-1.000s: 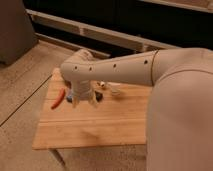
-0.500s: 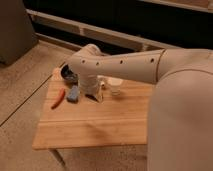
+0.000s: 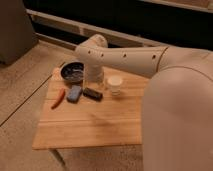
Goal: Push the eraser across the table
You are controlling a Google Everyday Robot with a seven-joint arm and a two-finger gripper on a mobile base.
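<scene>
Eraser push: neighbouring items are crowding the path.
The gripper (image 3: pixel 94 82) is hovering just behind the eraser (image 3: pixel 92 93) in the far half of the tabletop (image 3: pixel 95 125); it is partly open. The eraser is lying between the block (image 3: pixel 74 93) and the cup (image 3: pixel 115 85), so a skewed push is risking a knock to either, or a slip over the flat bar.

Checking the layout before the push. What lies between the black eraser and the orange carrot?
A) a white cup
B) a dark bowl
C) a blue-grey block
C: the blue-grey block sits between the eraser and the carrot on the table; the gripper hangs well above the table, behind the eraser.
</scene>
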